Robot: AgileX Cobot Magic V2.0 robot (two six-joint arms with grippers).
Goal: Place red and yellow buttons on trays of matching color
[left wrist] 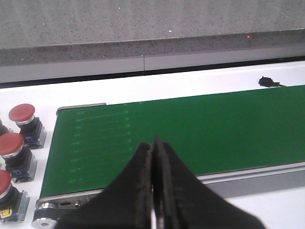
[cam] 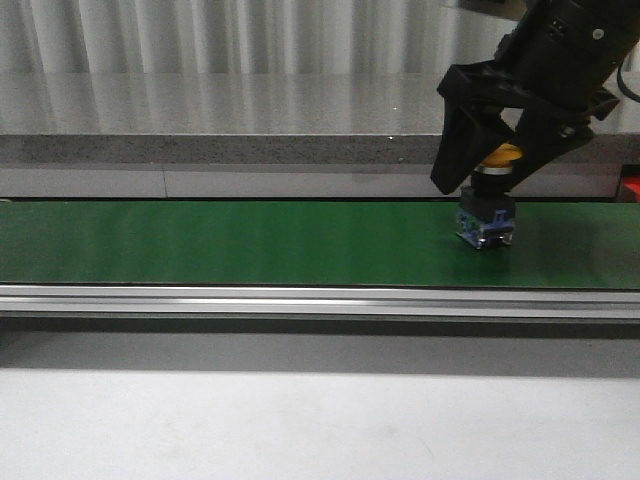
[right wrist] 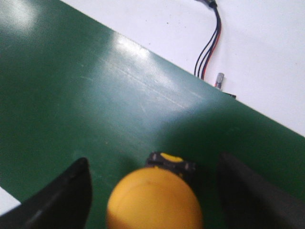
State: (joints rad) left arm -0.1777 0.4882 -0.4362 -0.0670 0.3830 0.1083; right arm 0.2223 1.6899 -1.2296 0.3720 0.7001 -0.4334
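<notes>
Right gripper [cam: 490,175] hangs over the green belt [cam: 230,243], fingers spread wide apart. Yellow button [cam: 488,205] stands upright on the belt directly below it, domed cap sitting in the gap between the two fingers; neither finger appears to touch it. From the right wrist camera the yellow cap [right wrist: 153,198] fills the space midway between the dark fingers [right wrist: 59,198], clear gaps either side. Left gripper [left wrist: 153,191] sits with fingers pressed together, holding nothing, above the near edge of the belt's end. Three red buttons [left wrist: 21,125] stand off beside that belt end on the white table [left wrist: 33,93], well apart from the left gripper.
</notes>
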